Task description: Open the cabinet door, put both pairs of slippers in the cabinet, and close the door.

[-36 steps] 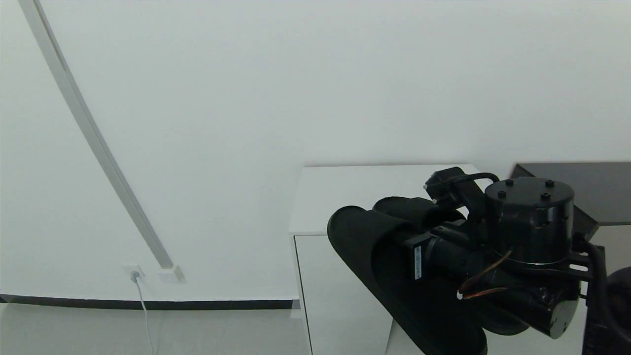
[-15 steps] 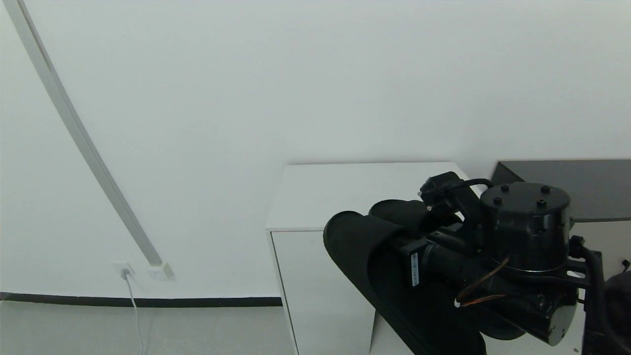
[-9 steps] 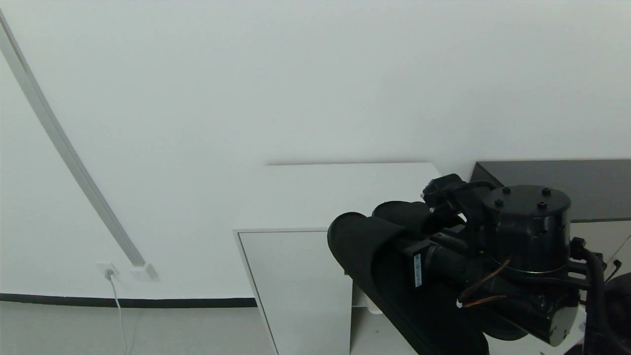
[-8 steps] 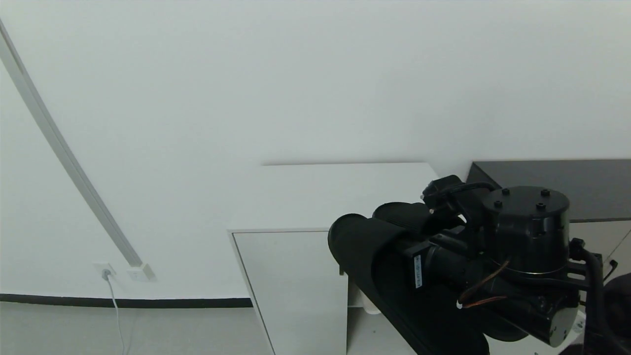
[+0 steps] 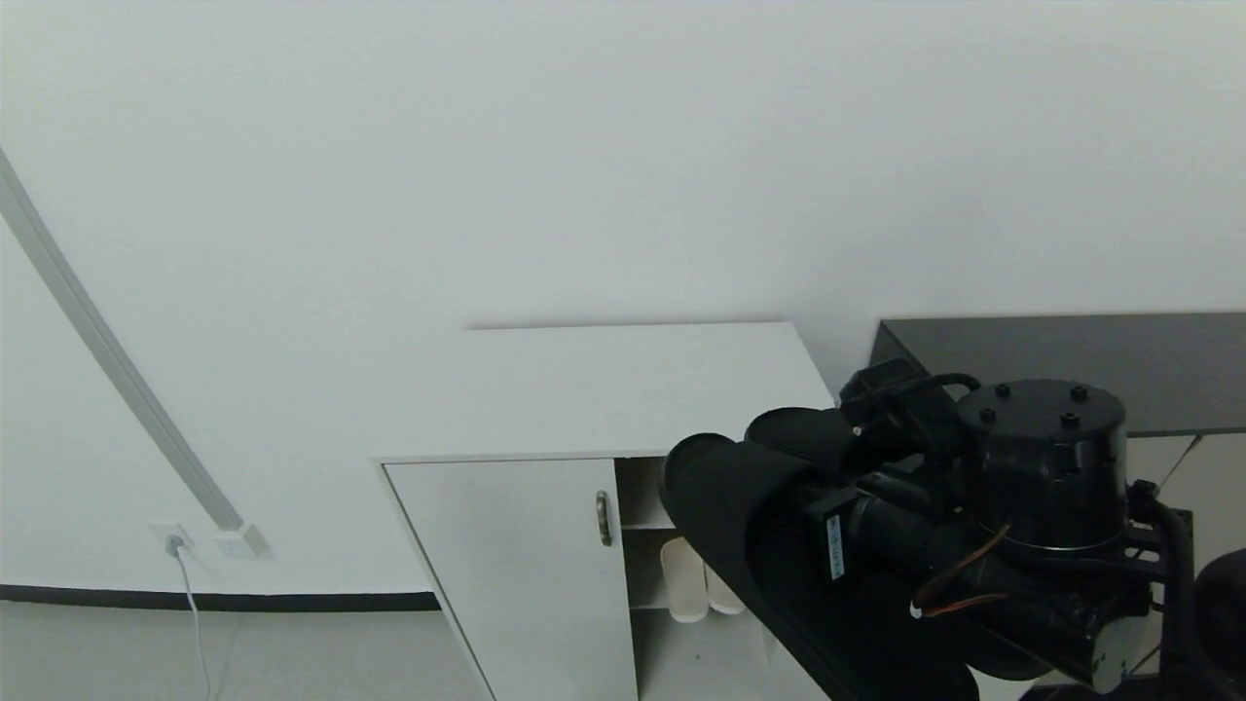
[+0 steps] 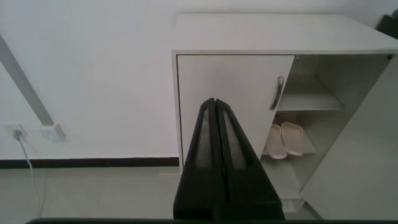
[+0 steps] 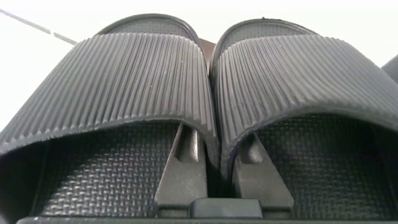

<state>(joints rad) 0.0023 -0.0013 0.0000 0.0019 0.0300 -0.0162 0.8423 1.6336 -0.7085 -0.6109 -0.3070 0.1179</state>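
Note:
A pair of black slippers (image 5: 740, 497) hangs in front of the white cabinet (image 5: 604, 389), held side by side by my right gripper (image 7: 214, 140). Its fingers (image 7: 186, 149) run under the ribbed straps and are shut on the slippers' inner edges. The cabinet's left door (image 5: 516, 565) with a metal handle (image 5: 603, 518) is closed. The right half stands open. A pair of white slippers (image 5: 693, 579) lies on a shelf inside (image 6: 286, 138). My left gripper (image 6: 214, 106) is shut with nothing in it and points at the closed door (image 6: 233, 106).
A black-topped table (image 5: 1071, 360) stands against the cabinet's right side. The open right door panel (image 6: 360, 155) stands at the right of the opening. A wall socket with a cable (image 5: 173, 540) and a slanted wall strip (image 5: 97, 341) are left of the cabinet.
The whole head view has shifted, so the cabinet now sits further left and its open right half with the white slippers shows. The right arm keeps the black slippers held as before.

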